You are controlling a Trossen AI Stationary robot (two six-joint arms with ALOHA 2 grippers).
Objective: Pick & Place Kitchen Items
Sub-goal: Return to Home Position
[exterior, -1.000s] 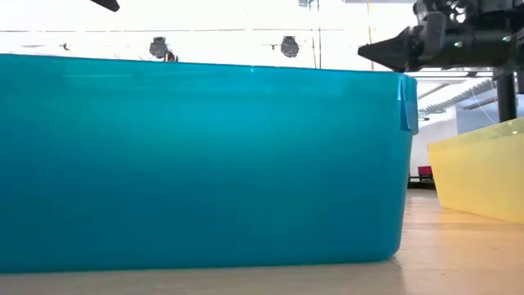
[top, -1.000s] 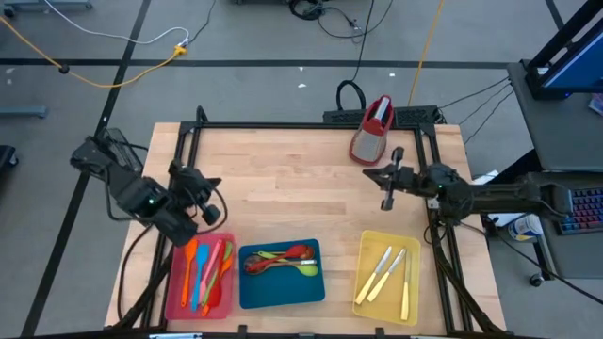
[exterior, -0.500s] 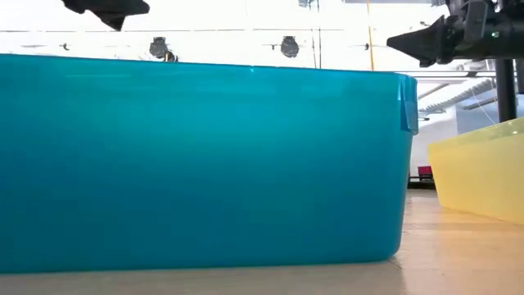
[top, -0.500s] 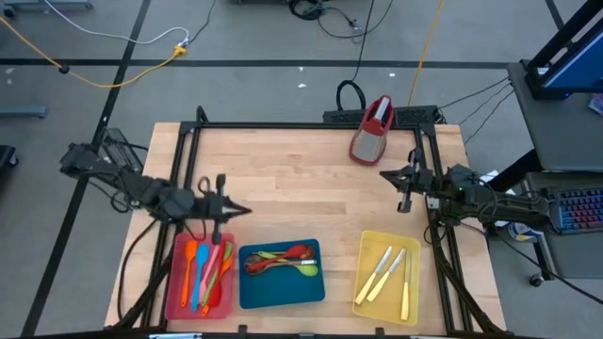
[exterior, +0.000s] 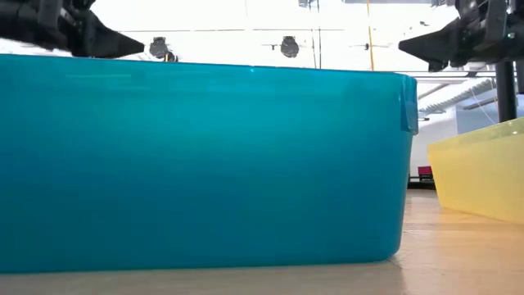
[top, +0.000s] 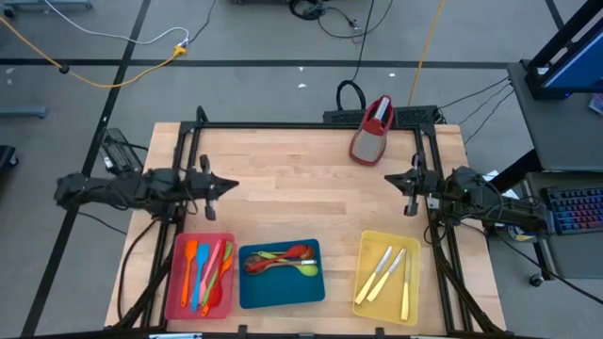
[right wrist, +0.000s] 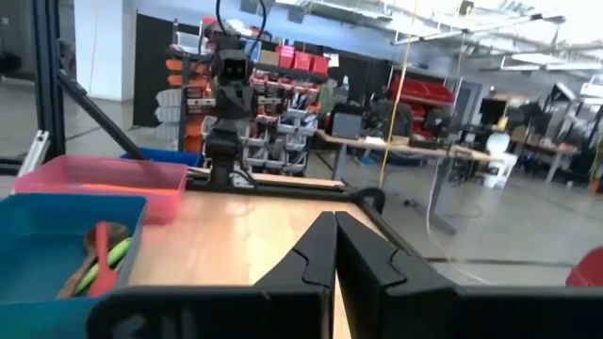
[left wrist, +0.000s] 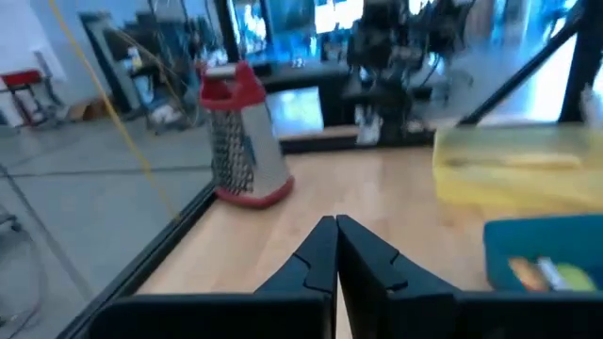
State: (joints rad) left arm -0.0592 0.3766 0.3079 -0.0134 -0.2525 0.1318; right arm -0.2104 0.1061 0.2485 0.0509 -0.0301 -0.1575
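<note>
Orange, blue, red, pink and green spatulas [top: 205, 271] lie in the red tray [top: 173, 292]. Green, red and brown spoons [top: 281, 260] lie in the blue tray [top: 281, 292]. Cream knives [top: 384, 271] lie in the yellow tray [top: 415, 278]. My left gripper [top: 235, 184] is shut and empty at the table's left side, beyond the red tray's far end. My right gripper [top: 385, 178] is shut and empty at the table's right side, beyond the yellow tray.
A red-topped metal grater [top: 372, 130] stands at the table's far edge, right of centre. A black frame [top: 283, 125] runs round the table. The middle of the wooden table [top: 301, 198] is bare between the two grippers.
My left arm has swung from a slant over the red tray to lie level, its gripper a little lower and pointing right. My right arm has drawn back toward the table's right edge. Both grippers stay shut. The utensils have not moved.
</note>
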